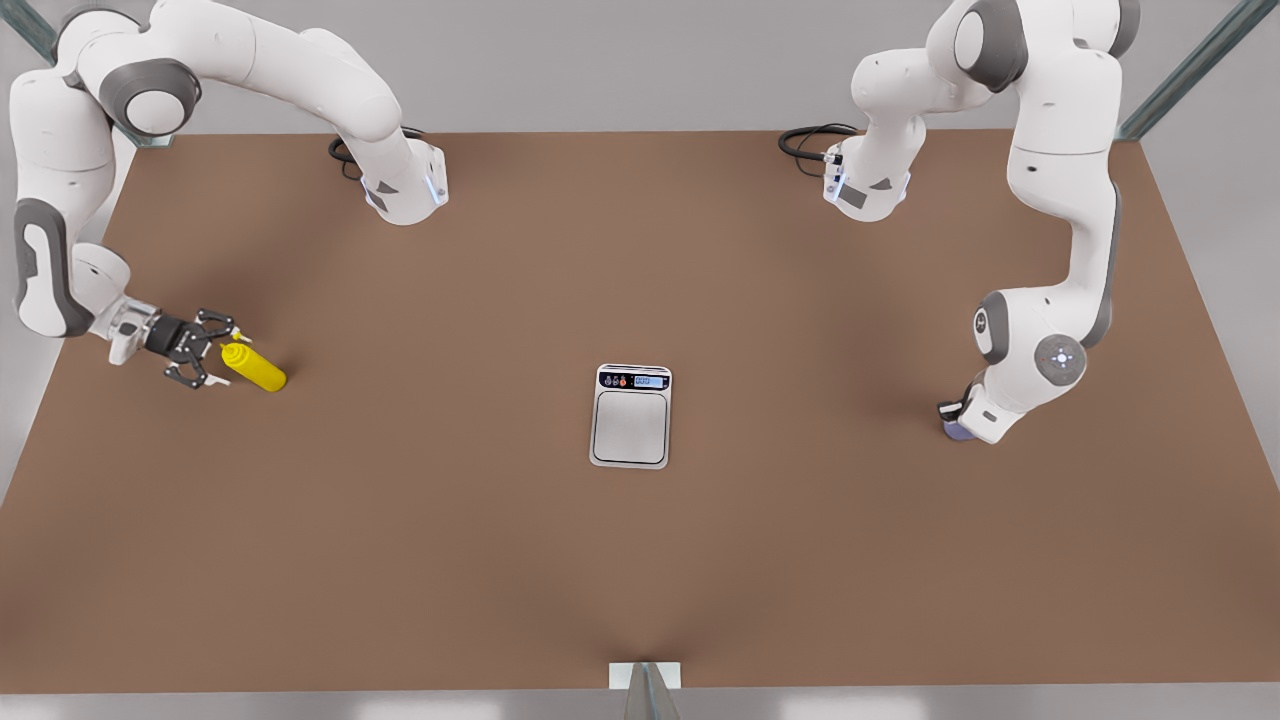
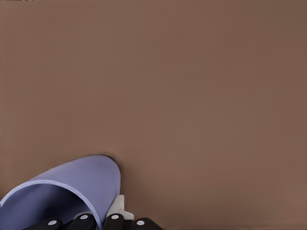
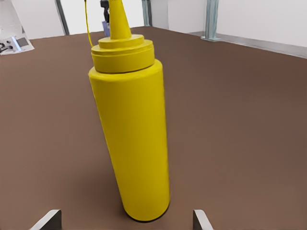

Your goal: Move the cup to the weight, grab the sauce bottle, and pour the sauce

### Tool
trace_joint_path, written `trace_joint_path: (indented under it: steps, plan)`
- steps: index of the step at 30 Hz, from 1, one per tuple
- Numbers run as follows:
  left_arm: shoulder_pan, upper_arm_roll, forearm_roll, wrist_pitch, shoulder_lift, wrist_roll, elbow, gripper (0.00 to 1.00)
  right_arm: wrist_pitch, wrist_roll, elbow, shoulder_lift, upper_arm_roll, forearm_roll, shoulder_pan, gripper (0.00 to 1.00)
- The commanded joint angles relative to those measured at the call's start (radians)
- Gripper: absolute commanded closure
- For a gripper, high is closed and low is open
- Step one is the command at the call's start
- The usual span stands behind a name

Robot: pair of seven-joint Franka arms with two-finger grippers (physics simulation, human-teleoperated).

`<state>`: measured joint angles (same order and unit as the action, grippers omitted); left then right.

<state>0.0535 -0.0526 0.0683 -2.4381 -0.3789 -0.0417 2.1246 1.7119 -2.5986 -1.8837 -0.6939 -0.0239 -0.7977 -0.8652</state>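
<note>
Brown surface [image 1: 400,560]: right jaws [image 1: 205,360] spread wide beside sauce bottle [image 1: 255,368]; left jaws [image 2: 103,221] straddle cup [image 2: 67,191] rim, grip unclear.

Lavender-blue cup [image 2: 72,184] sits on brown table [image 2: 192,86], open mouth twd camera; L gripper [image 2: 98,221] straddles its rim, one finger inside the cup, white-padded finger [image 2: 116,211] outside against the wall.
</note>
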Motion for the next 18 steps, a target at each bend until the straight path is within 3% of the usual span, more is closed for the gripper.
trace_joint_path:
  steps: [1, 6, 18]
  plan:
    - [0.000, 0.000, -0.059, 0.001, 0.000, 0.006, 0.000, 0.79, 0.000, 0.000, 0.002, -0.001, 0.002, -0.002, 0.000, 0.00]
    - [0.000, 0.000, -0.059, 0.013, 0.006, 0.010, -0.005, 0.74, 0.000, 0.000, 0.002, -0.015, 0.024, -0.015, 0.000, 0.00]
    - [-0.076, 0.074, -0.061, 0.022, 0.021, -0.216, -0.035, 0.75, 0.000, -0.002, 0.002, -0.030, 0.035, -0.037, 0.025, 0.00]
